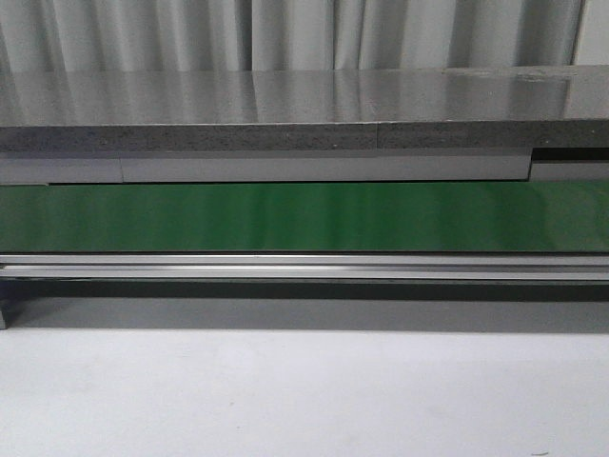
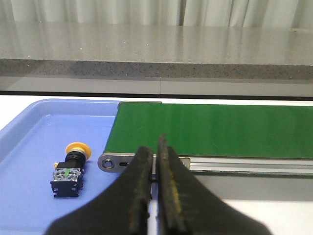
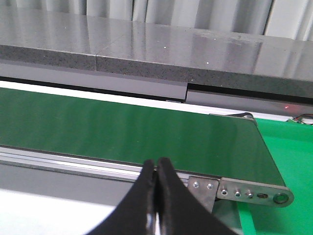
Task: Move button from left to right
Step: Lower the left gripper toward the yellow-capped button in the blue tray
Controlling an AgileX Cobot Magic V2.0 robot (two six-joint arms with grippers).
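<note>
Front view: no arms visible. Left claw [image 2: 156,169] together, empty; button [image 2: 69,169] on blue tray [image 2: 29,147]. Right claw [image 3: 156,178] together.

No readable text, brand, nr or sign in any view. Only candidate: the button [image 2: 68,172], lying in the blue tray [image 2: 29,147] just beside the roller end of the green conveyor belt [image 2: 210,129]. Its black body carries tiny green, white & orange marks, too small to make out as letters or digits. Belt frame near that roller shows bare metal w/ holes, no label.
</note>
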